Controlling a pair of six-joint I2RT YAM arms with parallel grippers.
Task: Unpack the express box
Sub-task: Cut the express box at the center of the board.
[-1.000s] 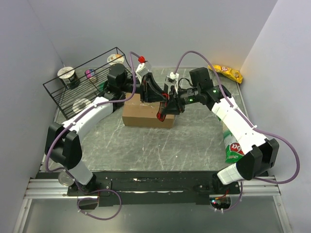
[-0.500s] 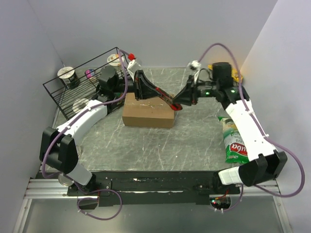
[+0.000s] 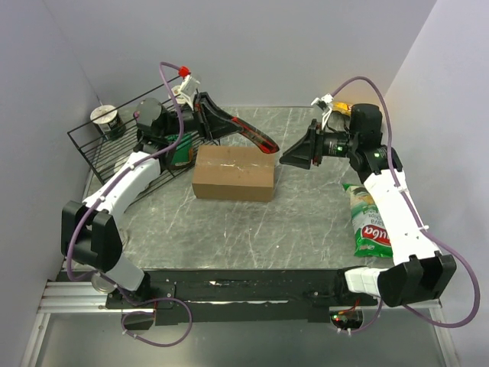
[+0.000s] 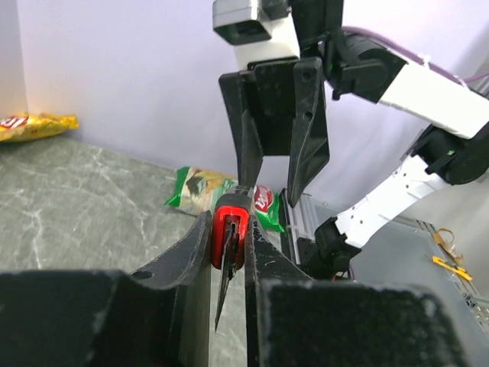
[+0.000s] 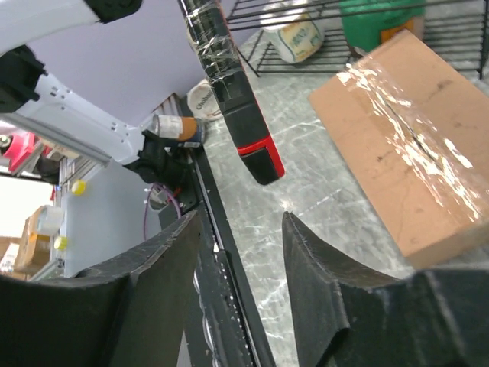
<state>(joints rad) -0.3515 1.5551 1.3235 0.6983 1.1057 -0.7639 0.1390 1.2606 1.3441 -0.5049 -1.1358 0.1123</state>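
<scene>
My left tool [image 4: 228, 238] clenches the knife [image 3: 248, 136], I think for cutting the taped box [image 3: 233, 174]; my right tool [image 5: 241, 222] is released, empty.

Soft, even light is falling, shadows are lying faint, and tape [image 5: 386, 107] is glaring white along the express box [image 5: 443, 134].

Top cam looks down over the whole table [image 3: 306, 222] from the near side, wrist cams ride close facing each other, all three share the cutter [image 3: 243, 131], and top plus right wrist share the express box [image 3: 233, 174].
</scene>
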